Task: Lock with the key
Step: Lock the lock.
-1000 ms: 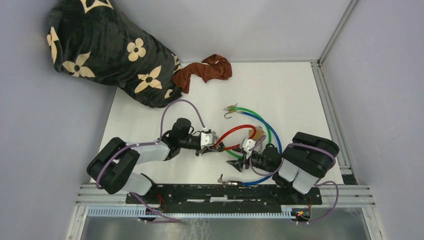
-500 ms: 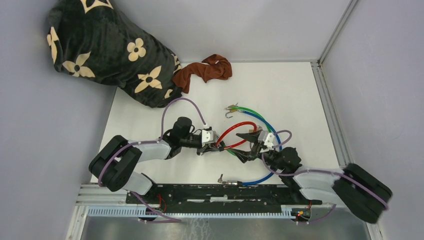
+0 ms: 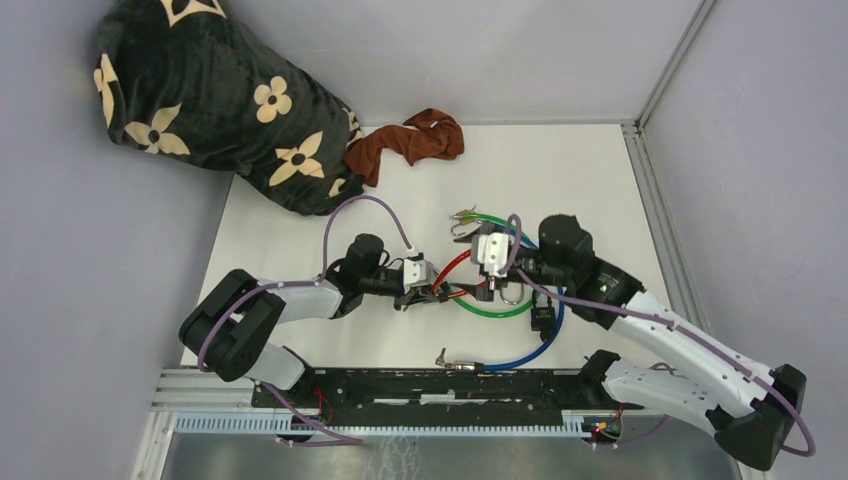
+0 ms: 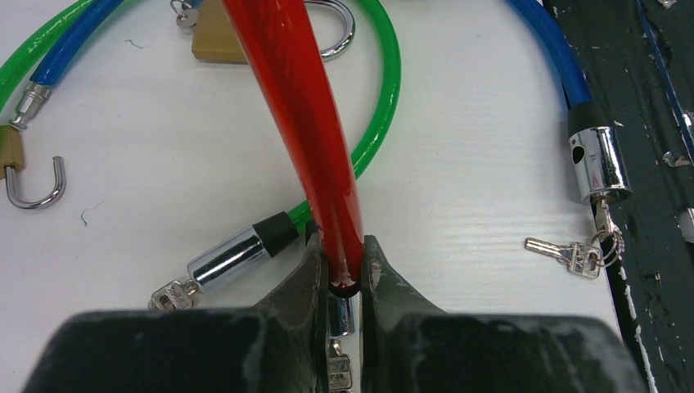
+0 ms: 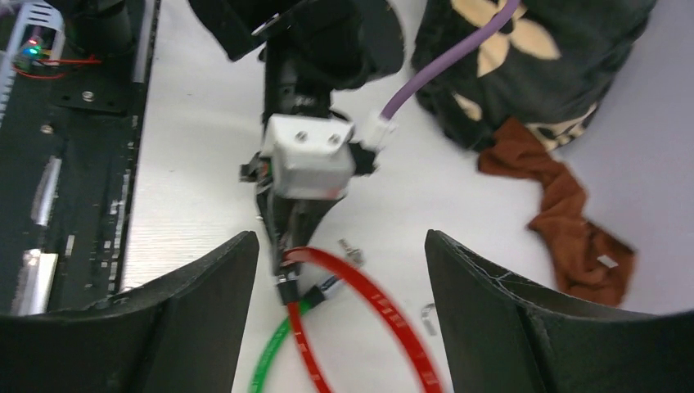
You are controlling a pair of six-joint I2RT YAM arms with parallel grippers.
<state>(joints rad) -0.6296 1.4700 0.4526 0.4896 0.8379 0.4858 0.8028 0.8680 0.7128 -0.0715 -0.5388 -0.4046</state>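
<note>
Top external view: a white tabletop sits between grey walls. A big black blanket printed with cream flowers is bunched in the far left corner and spills onto the surface. The left arm lies low and reaches rightward toward the middle. The right arm stretches from its base up and to the left, its wrist facing the left one at close quarters. A brown cloth lies crumpled at the far edge, touching the blanket. Near the middle, three cable locks overlap in loops: a red cable, a green cable and a blue cable.

In the left wrist view the left fingers are clamped on the end of the red cable, with a bit of chrome showing below it between them. From there the cable runs away over the green one. The green cable's chrome end lies on the tabletop just left of these fingers. The blue cable's chrome end lies beside the black rail, and a small bunch of keys attached to it rests flat on the tabletop. A brass padlock lies inside the green loop, partly behind the red cable.

In the right wrist view the right fingers stand wide apart, gripping nothing. The left wrist and the red loop show between them, apart from both.
</note>
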